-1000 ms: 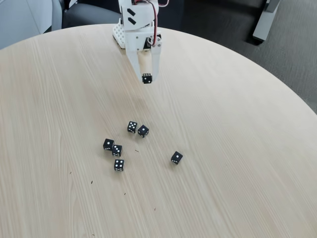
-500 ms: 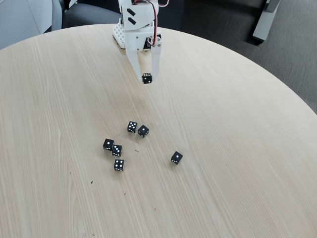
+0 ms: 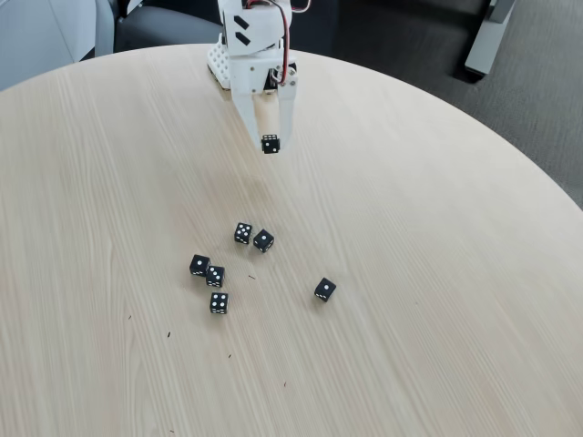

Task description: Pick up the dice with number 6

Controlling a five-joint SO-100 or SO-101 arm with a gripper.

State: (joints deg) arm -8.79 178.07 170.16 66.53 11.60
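Dice with number 6 [image 3: 271, 143] sits pinched between the tips of the white gripper [image 3: 271, 143], whose fingers are closed on it and hold it in the air above the table [image 3: 437, 273], so the die lies right at the fingertips, not off to any side. Left to right on the wood below lie a cluster of three black dice [image 3: 209, 278], a touching pair [image 3: 253, 237] and a lone one-pip die [image 3: 324, 289]. Pips on the held die are too small to count, and the arm's upper part is cut off by the top edge.
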